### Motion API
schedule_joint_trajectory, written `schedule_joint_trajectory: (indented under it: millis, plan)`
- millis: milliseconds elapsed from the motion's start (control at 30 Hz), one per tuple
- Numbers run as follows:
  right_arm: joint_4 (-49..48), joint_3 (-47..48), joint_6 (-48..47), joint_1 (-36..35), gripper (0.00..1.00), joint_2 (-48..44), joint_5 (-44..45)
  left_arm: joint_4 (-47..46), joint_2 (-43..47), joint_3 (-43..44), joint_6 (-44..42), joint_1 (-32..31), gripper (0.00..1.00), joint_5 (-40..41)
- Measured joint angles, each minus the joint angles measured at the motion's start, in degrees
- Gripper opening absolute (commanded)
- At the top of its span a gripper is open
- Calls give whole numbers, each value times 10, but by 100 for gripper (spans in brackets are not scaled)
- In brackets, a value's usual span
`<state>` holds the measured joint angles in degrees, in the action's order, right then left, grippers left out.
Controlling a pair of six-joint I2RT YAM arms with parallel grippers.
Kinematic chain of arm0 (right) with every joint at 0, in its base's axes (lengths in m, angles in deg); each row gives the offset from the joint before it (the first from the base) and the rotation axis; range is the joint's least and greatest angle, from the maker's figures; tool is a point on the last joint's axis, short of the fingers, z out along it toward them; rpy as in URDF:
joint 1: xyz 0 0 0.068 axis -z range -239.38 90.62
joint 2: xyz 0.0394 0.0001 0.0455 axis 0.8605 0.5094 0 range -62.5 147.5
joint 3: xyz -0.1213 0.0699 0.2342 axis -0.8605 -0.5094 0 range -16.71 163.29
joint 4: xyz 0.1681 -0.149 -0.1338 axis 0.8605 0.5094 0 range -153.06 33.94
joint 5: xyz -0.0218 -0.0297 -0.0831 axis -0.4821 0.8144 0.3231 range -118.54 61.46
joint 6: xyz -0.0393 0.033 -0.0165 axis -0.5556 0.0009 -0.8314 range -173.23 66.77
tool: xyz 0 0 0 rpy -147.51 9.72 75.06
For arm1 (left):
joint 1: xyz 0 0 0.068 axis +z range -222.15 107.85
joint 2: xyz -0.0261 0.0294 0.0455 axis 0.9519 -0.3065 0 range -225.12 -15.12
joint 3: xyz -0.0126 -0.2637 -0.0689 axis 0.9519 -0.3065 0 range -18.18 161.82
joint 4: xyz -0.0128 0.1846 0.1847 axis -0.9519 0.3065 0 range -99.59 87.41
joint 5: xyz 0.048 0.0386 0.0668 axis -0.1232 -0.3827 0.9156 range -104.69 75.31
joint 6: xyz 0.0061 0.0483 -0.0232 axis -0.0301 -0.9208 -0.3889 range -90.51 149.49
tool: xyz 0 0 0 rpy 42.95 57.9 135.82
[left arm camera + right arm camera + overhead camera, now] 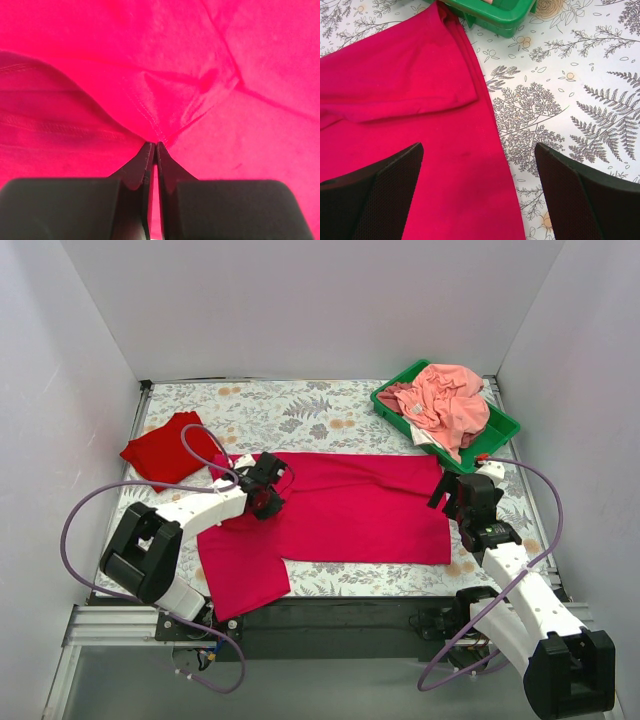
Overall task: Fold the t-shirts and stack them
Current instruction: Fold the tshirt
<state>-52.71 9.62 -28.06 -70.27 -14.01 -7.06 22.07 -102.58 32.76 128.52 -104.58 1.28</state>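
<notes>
**Limp cloth: take it by hems and corners**

Your left gripper [154,146] is pressed together on a small pucker of the big shirt [210,125], and the cloth bunches just ahead of its tips. Your right gripper [479,150] stands wide apart and holds nothing, with the shirt's edge running between its fingers. Expect light, floppy fabric that sags and drags, so pinch hems or corners. The small shirt [165,452] lies farther off, well apart to the left of the left fingers.
</notes>
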Motion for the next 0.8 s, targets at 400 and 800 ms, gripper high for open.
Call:
schedule_joint_trajectory:
  millis: [400, 800]
  plan:
    - [0, 0, -1, 0, 98, 8, -7, 28, 1, -4, 52, -47, 3, 22]
    - [0, 0, -7, 0, 98, 13, -16, 72, 23, -2, 57, -103, 70, 31]
